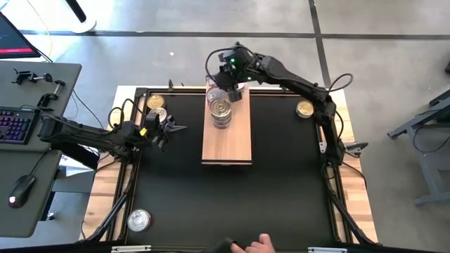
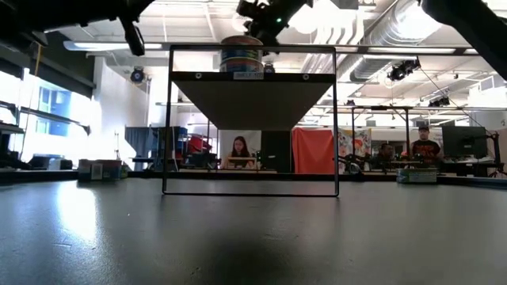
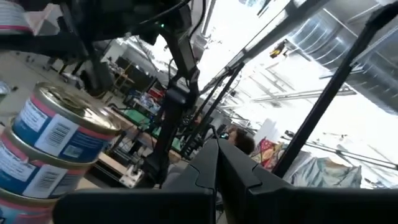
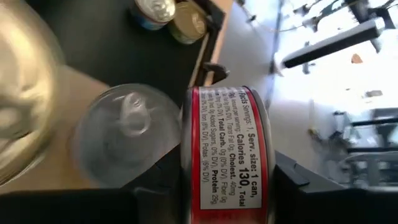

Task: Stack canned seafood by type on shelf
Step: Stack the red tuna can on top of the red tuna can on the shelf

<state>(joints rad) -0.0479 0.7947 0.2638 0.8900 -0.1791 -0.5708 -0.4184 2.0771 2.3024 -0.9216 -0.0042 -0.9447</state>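
Observation:
The light-wood shelf (image 1: 226, 137) stands raised on a black frame (image 2: 249, 99) at the table's middle. A stack of blue-labelled tins (image 1: 221, 111) (image 3: 53, 146) sits on its far end. My right gripper (image 1: 230, 88) (image 4: 227, 180) hovers over that far end, shut on a red-labelled tin (image 4: 225, 155). Below it a silver-lidded tin (image 4: 127, 134) rests on the shelf. My left gripper (image 1: 174, 127) (image 3: 217, 168) hangs left of the shelf, pointing toward it, shut and holding nothing. Loose tins lie at the far left (image 1: 157, 107), far right (image 1: 304, 108) and near left (image 1: 139, 221). My right gripper pinches the red-labelled tin between its two fingers (image 4: 165, 183), one on each flat end. The red side label (image 4: 224, 143) faces the wrist camera. The fingers slant down from the table's far right. The tin is on edge, lifted clear above the shelf's far end.
A person's hand (image 1: 260, 244) shows at the table's near edge. The black mat (image 1: 281, 183) covers the table around the shelf. A desk with keyboard and mouse (image 1: 21, 133) stands beyond the left edge.

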